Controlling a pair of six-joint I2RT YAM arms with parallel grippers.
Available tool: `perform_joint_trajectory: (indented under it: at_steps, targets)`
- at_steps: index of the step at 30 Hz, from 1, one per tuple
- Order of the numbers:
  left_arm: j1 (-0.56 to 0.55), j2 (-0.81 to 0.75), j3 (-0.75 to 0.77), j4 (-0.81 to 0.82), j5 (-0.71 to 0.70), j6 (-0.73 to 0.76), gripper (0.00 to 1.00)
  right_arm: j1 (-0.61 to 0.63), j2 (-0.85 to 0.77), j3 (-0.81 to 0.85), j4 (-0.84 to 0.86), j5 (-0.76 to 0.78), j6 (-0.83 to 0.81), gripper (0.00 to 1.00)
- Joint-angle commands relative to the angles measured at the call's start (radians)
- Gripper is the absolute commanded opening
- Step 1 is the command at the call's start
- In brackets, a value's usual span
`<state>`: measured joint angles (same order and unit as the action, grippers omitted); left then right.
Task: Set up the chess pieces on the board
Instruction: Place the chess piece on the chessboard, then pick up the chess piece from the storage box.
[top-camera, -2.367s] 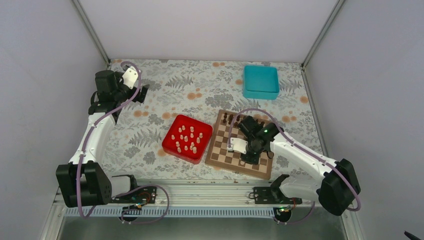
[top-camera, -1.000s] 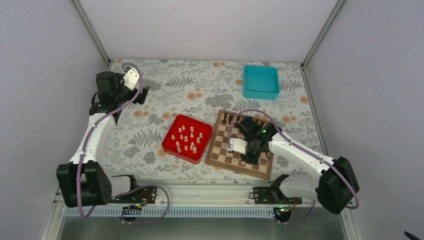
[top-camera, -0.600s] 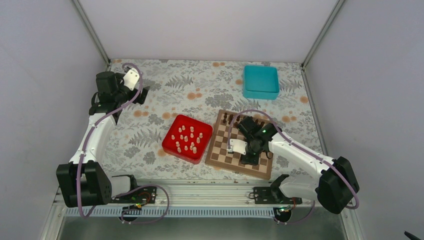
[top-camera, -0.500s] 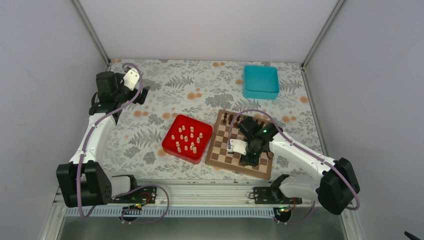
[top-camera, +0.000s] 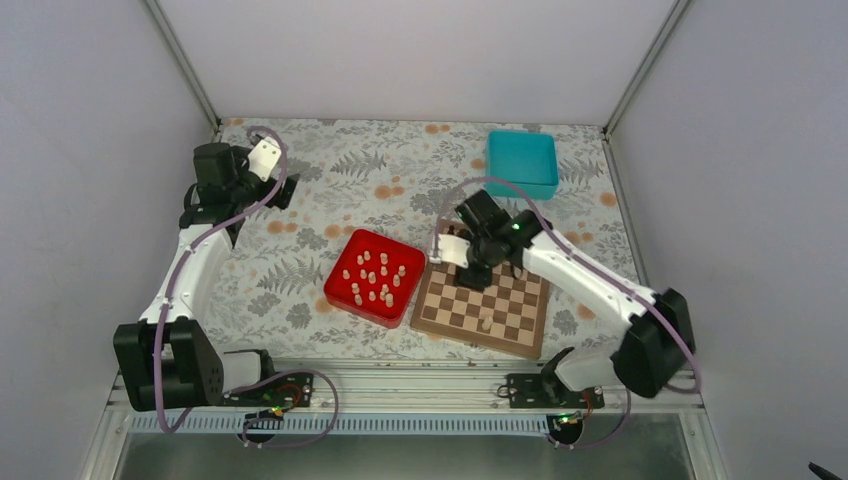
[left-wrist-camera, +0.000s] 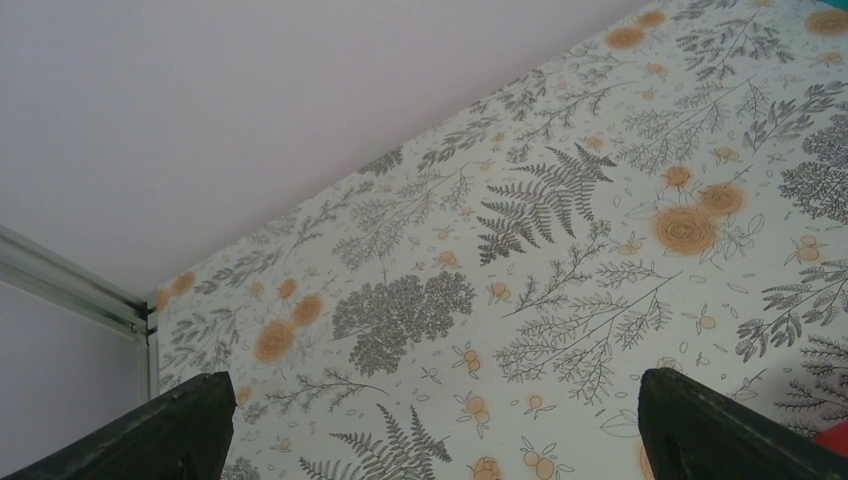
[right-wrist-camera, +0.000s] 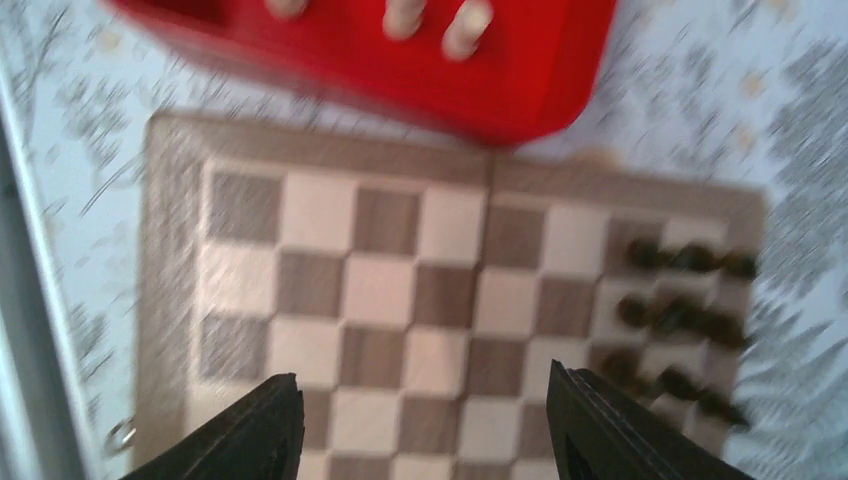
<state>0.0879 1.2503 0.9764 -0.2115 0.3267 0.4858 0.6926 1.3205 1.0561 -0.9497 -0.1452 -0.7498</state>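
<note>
Setup judged barely begun: a single pale piece is seen standing on the board, the other pale pieces are found in the red tray just beside it, and the right pincer above the board and the left pincer well apart are held open-fingered, empty.

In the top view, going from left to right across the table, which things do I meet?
left gripper → red tray → board. The teal box is left out: it lies behind the board, over the same span.
</note>
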Motion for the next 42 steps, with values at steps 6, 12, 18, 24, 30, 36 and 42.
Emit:
perform_joint_trajectory:
  at_steps: [6, 12, 18, 24, 30, 36, 42]
  targets:
    - [0.004, 0.038, 0.045, 0.015, -0.020, 0.013, 1.00, 0.050, 0.291, 0.286, 0.214, -0.057, -0.020, 0.47]
    - [0.004, 0.042, 0.044, 0.020, -0.019, 0.032, 1.00, 0.092, 0.493, 0.426, 0.199, -0.086, 0.011, 0.36]
    - [0.004, 0.064, 0.046, 0.039, 0.018, 0.024, 1.00, 0.133, 0.618, 0.508, 0.197, -0.109, 0.038, 0.35]
    - [0.004, 0.070, 0.039, 0.049, 0.011, 0.030, 1.00, 0.147, 0.695, 0.545, 0.215, -0.083, 0.044, 0.34]
    - [0.003, 0.067, 0.024, 0.057, 0.021, 0.026, 1.00, 0.149, 0.756, 0.570, 0.236, -0.060, 0.041, 0.33]
    - [0.004, 0.053, 0.030, 0.048, 0.024, 0.018, 1.00, 0.152, 0.779, 0.571, 0.274, 0.009, 0.044, 0.33]
    - [0.004, 0.037, 0.028, 0.042, 0.032, 0.013, 1.00, 0.154, 0.802, 0.575, 0.277, 0.027, 0.040, 0.31]
